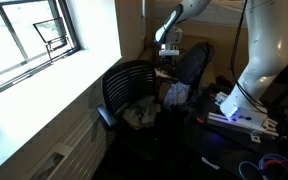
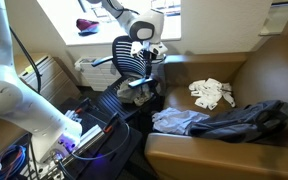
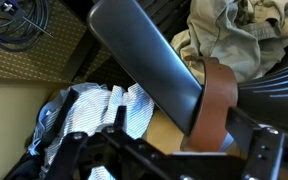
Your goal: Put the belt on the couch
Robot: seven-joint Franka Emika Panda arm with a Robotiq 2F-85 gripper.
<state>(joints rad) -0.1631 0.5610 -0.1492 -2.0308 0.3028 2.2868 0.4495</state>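
**Belt at the chair armrest, gripper spread above it, couch right beside.**

In an exterior view, the gripper (image 1: pixel 167 48) hangs over the far side of a black chair (image 1: pixel 132 85) that stands by the window (image 1: pixel 29 40); a heap of clothes (image 1: pixel 139 113) lies on its seat. In an exterior view, the gripper (image 2: pixel 150 52) is at the chair (image 2: pixel 129 60), and the brown couch (image 2: pixel 184 152) beside it carries a white cloth (image 2: pixel 212 93) and dark garments (image 2: pixel 229 120); the belt cannot be made out there. In the wrist view, the brown belt (image 3: pixel 216 100) lies across the edge of the grey armrest (image 3: pixel 149 60), just beside a beige garment (image 3: pixel 224 35) and above a striped shirt (image 3: pixel 94 110). The gripper (image 3: pixel 189 135) has its fingers (image 3: pixel 119 125) standing apart and clasps nothing.
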